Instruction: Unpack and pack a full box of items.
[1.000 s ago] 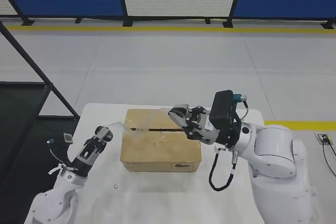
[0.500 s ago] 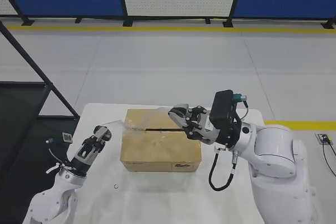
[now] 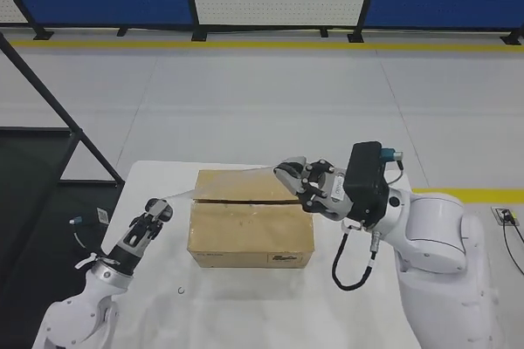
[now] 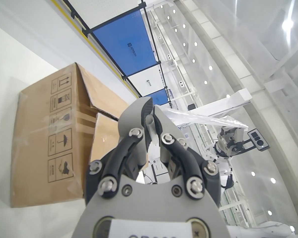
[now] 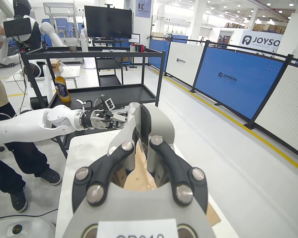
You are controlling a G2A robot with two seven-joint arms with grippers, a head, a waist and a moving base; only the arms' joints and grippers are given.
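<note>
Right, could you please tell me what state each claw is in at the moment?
Left claw: closed, apparently pinching one end of the clear tape.
Right claw: closed on the clear tape's other end.

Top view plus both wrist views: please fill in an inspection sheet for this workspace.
Surface: white table, box at its middle.
Job's things: cardboard box, top flaps down, one flap edge lifted at the seam; clear tape strip stretched above it between the two hands.
Clutter: one small dark bit on the table in front of the box.
Hands: left hand shut on one end of the strip, beside the box; right hand shut on the other end, above the box's far edge.
Cables: black cable looped below the right wrist; thin wires at the left wrist.
Surroundings: black rack; partition panels; yellow floor line.
</note>
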